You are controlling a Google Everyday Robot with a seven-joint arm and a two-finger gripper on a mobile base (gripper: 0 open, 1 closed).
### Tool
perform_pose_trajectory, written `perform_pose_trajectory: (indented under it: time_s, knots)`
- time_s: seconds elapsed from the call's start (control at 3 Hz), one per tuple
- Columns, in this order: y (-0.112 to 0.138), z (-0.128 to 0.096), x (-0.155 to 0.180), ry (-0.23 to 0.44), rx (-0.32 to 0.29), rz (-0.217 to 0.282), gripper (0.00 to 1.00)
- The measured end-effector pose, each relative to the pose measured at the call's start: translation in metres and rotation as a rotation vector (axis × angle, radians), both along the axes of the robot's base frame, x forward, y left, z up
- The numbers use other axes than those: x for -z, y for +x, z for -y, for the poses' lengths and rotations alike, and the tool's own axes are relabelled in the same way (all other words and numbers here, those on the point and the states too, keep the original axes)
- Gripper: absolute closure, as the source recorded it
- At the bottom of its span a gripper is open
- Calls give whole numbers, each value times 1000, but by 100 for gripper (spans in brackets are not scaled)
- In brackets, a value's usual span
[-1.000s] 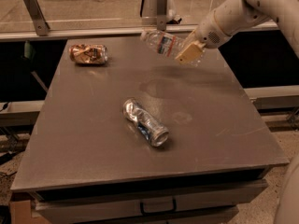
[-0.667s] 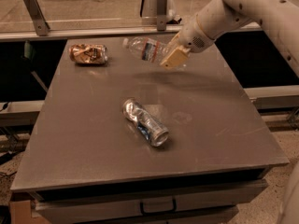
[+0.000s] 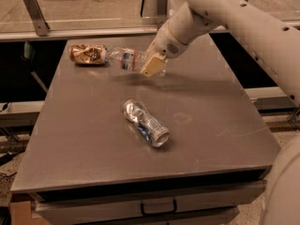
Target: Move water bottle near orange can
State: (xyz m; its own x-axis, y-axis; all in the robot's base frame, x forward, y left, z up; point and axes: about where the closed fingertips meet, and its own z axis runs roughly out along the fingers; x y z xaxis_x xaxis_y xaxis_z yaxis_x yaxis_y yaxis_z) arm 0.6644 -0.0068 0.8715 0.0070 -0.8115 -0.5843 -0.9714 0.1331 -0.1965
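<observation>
The water bottle (image 3: 125, 58) is clear plastic with a red-and-blue label. It lies sideways in my gripper (image 3: 151, 65), held a little above the far part of the grey table (image 3: 84, 139). Its left end is close to the orange can (image 3: 87, 54), which lies on its side at the table's far left corner. My gripper, with tan fingers (image 3: 152, 65), is shut on the bottle's right part. The arm comes in from the upper right.
A dented silver can with blue markings (image 3: 146, 122) lies on its side near the table's middle. A metal rail (image 3: 93, 32) runs behind the table's far edge. A drawer front with a handle (image 3: 157, 206) is below the near edge.
My gripper has carried the bottle to the left and lower, from the table's far right-middle to right beside the orange can.
</observation>
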Motion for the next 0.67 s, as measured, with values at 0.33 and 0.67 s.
perform_pose_trajectory:
  time_s: [0.33, 0.67]
  knots:
    - [7, -23, 9, -37, -32, 3, 100]
    - [16, -40, 15, -67, -54, 4, 82]
